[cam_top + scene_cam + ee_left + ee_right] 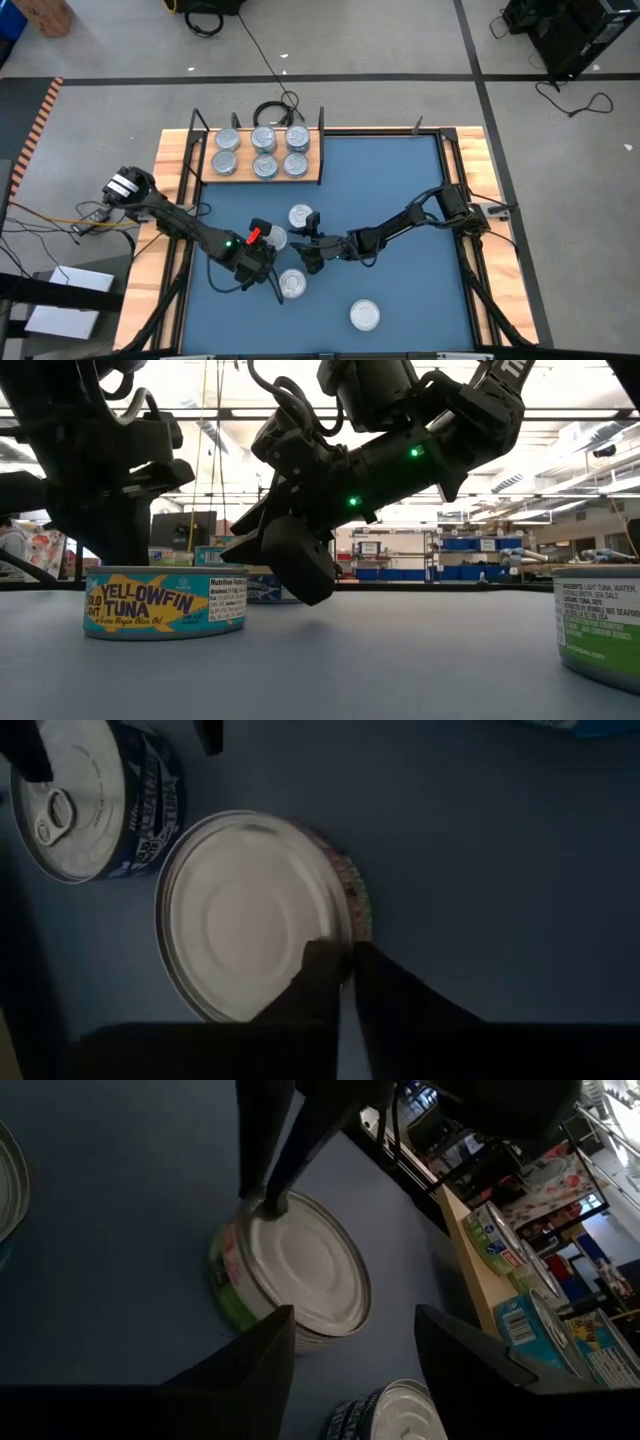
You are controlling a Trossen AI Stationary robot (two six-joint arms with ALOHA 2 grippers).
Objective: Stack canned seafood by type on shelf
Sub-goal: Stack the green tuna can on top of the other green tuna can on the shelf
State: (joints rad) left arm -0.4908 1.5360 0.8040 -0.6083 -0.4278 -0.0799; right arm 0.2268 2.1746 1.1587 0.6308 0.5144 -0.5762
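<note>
The wooden shelf (313, 176) at the mat's far edge carries several silver tins (264, 151). Loose tins lie on the blue mat: a green-labelled one (274, 238) (300, 1265), a blue-labelled pull-tab one (300, 215) (80, 800), a Yellowfin tuna tin (292, 284) (165, 600) and one near the front edge (364, 315) (600, 630). My left gripper (263, 240) (345, 970) is shut on the green-labelled tin. My right gripper (308, 243) (350, 1345) hangs open just right of that tin, touching nothing. My left gripper pinches the green-labelled tin's rim (345, 935) on the tin's left side, one finger on the lid inside the rim and one outside against the wall. The fingers (268, 1195) come steeply from above. The tin seems to rest on the mat.
Both arms meet at the mat's middle, grippers a tin's width apart. The blue-labelled tin sits just beyond the right gripper, the Yellowfin tin just in front of the left arm. Black posts (322, 120) stand at the shelf's ends. Bare mat (420, 290) lies to the right.
</note>
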